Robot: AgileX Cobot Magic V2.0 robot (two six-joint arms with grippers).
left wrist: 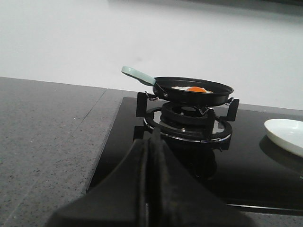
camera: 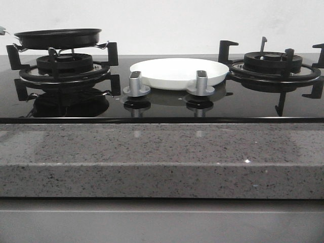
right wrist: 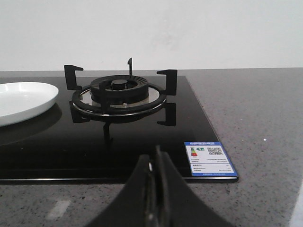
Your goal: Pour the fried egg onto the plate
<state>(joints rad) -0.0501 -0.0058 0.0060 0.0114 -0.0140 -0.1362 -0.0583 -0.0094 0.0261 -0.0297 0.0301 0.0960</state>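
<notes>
A black frying pan (camera: 58, 38) sits on the left burner; in the left wrist view (left wrist: 194, 91) it has a pale green handle (left wrist: 138, 74) and holds the fried egg (left wrist: 193, 89), white with an orange yolk. The white plate (camera: 178, 72) lies on the black hob between the burners, behind two silver knobs; its edge also shows in the left wrist view (left wrist: 285, 135) and the right wrist view (right wrist: 22, 101). My left gripper (left wrist: 152, 142) is shut and empty, short of the left burner. My right gripper (right wrist: 156, 158) is shut and empty near the hob's front edge. Neither arm shows in the front view.
The right burner (camera: 273, 65) with black pan supports stands bare, also in the right wrist view (right wrist: 120, 94). Two silver knobs (camera: 136, 83) (camera: 201, 83) stand in front of the plate. A blue label (right wrist: 209, 158) is stuck on the hob corner. Grey speckled counter (camera: 162, 157) surrounds the hob.
</notes>
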